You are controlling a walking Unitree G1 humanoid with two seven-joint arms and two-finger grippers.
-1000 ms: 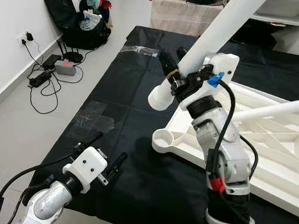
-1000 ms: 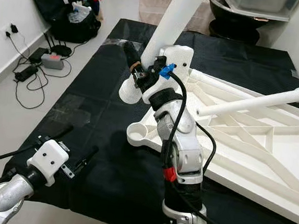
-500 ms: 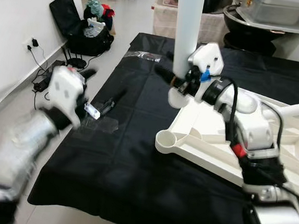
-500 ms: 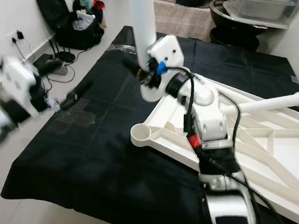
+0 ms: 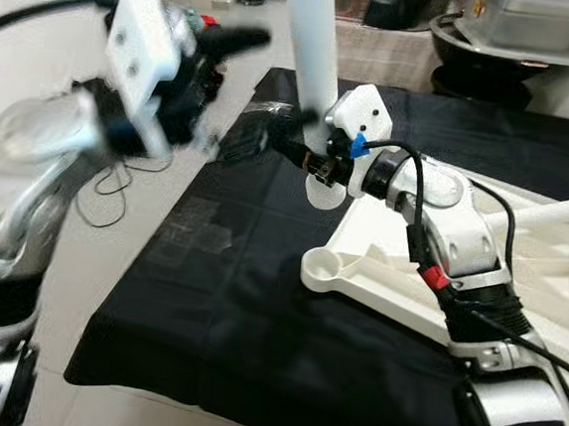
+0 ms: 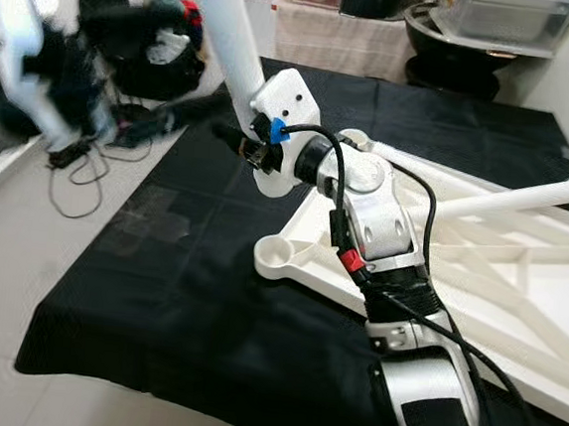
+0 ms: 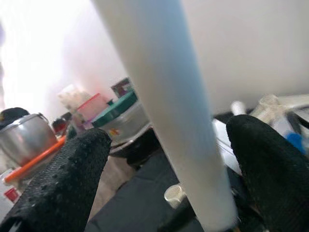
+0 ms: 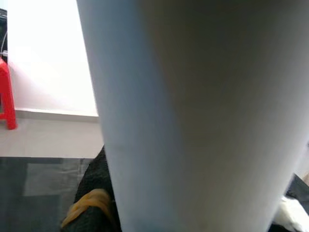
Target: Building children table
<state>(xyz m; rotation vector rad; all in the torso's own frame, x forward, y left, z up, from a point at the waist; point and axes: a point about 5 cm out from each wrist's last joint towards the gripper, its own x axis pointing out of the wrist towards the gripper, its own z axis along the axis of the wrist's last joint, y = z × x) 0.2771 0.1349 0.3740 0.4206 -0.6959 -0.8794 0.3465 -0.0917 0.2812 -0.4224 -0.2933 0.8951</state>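
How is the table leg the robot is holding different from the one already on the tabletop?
The held leg stands nearly upright, its lower end free above the black cloth; the loose leg lies low across the upturned tabletop. The right hand grips the held leg; nothing grips the loose one. Both are plain white tubes.

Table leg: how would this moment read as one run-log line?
right hand: gripping white table leg upright | left hand: open around leg | tabletop: upside down on black cloth

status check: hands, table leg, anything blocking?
Right hand shut on white table leg, held upright over the black cloth. Left hand open, fingers either side of the leg. Tabletop's corner socket unobstructed.
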